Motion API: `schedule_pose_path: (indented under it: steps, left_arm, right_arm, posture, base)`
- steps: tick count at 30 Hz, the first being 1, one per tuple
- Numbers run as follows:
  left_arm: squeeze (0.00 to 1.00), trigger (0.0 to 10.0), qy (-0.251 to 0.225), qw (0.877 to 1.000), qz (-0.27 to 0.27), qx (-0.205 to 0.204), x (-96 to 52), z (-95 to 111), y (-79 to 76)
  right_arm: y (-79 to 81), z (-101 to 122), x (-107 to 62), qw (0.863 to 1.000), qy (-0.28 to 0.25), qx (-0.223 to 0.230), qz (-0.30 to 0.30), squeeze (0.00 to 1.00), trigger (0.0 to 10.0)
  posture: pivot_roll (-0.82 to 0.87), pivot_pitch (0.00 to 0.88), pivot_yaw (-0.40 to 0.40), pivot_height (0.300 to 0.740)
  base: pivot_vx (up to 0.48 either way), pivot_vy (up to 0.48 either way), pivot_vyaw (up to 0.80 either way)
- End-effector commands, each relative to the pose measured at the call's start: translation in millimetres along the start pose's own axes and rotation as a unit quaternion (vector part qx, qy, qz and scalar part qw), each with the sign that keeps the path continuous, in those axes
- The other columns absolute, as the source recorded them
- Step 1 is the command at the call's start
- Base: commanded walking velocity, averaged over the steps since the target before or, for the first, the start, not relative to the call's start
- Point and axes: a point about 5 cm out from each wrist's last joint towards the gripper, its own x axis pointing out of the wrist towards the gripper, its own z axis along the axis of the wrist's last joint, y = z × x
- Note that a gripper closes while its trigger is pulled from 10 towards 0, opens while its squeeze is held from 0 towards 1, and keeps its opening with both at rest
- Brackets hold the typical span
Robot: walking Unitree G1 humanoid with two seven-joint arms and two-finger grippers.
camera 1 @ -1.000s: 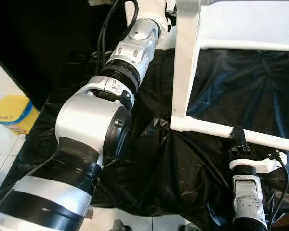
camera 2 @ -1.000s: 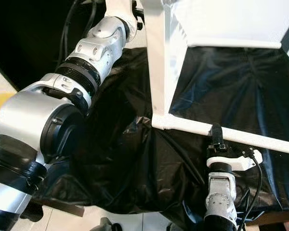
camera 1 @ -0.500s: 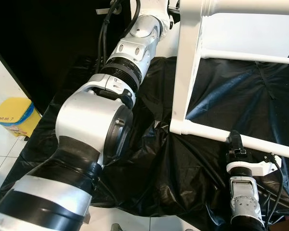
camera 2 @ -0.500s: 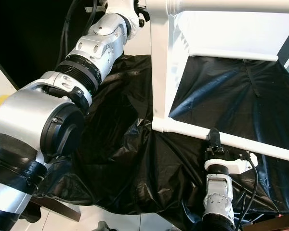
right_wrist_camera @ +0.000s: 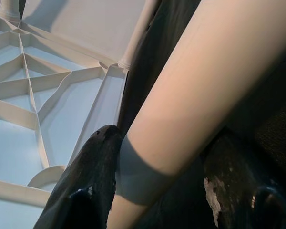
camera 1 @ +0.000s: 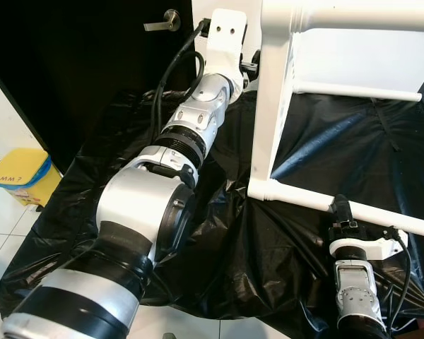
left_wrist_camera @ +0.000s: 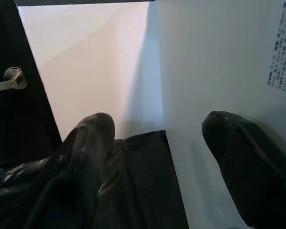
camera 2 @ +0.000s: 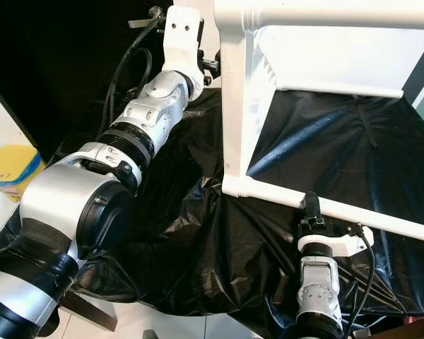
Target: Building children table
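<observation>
The white children's table (camera 1: 275, 106) is tipped on its side on top of a crinkly black plastic sheet (camera 1: 226, 233), with its ribbed underside facing the robot's right. The tabletop stands roughly upright in the middle of the scene, and a round leg (camera 1: 353, 210) runs along low over the sheet toward the right.

The right gripper (right_wrist_camera: 157, 157) is closed around that low round leg, one black finger on each side of it; the eye views show the right wrist just under the leg, near the corner where it joins the upright tabletop. The table's ribbed bottom shows up close in the right wrist view.

The left arm (camera 1: 191, 134) reaches up and forward to the left of the upright tabletop. The left gripper (left_wrist_camera: 157, 143) has its fingers spread apart, one finger (left_wrist_camera: 238, 157) lying against a flat white panel of the table and the other off to the side over the black sheet.

A yellow bin (camera 1: 21, 173) sits on the tiled floor to the left, and there's a dark door with a metal handle (camera 1: 162, 21) behind.
</observation>
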Motion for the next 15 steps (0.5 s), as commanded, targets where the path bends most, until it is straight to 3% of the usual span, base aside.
schedule_pose_path:
  steps: [1,3,5,8,9,15]
  left_arm:
    - [0.00,10.0,-0.002,0.995,-0.100,0.007,-0.8,1.8,-9.0]
    - [0.00,10.0,-0.001,0.995,-0.101,0.005,-1.8,-1.1,-8.3]
    - [0.00,10.0,0.001,0.995,-0.100,0.005,-2.5,-3.0,-7.5]
    - [0.00,10.0,0.011,0.996,-0.092,-0.002,-5.5,-13.7,-1.9]
    - [0.00,10.0,0.022,0.996,-0.081,-0.003,-9.4,-26.6,3.3]
    - [0.00,10.0,0.022,0.996,-0.081,-0.003,-9.4,-26.6,3.3]
  right_arm:
    - [-3.1,15.8,-162.1,0.998,0.040,-0.055,0.015,0.00,10.0]
    - [-14.5,47.0,-153.6,0.998,0.026,-0.060,0.014,0.00,10.0]
    - [-10.2,44.6,-148.6,0.998,0.023,-0.061,0.017,0.00,10.0]
    - [13.1,27.3,-136.9,0.997,0.014,-0.067,0.025,0.00,10.0]
    - [23.8,24.5,-129.8,0.997,0.008,-0.070,0.030,0.00,10.0]
    - [23.8,24.5,-129.8,0.997,0.008,-0.070,0.030,0.00,10.0]
  posture:
    - [-0.24,0.000,0.000,0.740]
    - [-0.24,0.000,0.000,0.740]
    - [-0.24,0.000,0.000,0.740]
    - [-0.24,0.000,0.000,0.740]
    - [-0.23,0.177,0.200,0.740]
    - [-0.23,0.177,0.200,0.740]
  base:
    - [0.000,0.000,0.00]
    - [0.000,0.000,0.00]
    - [0.000,0.000,0.00]
    - [0.000,0.000,0.00]
    - [0.000,0.000,0.00]
    - [0.000,0.000,0.00]
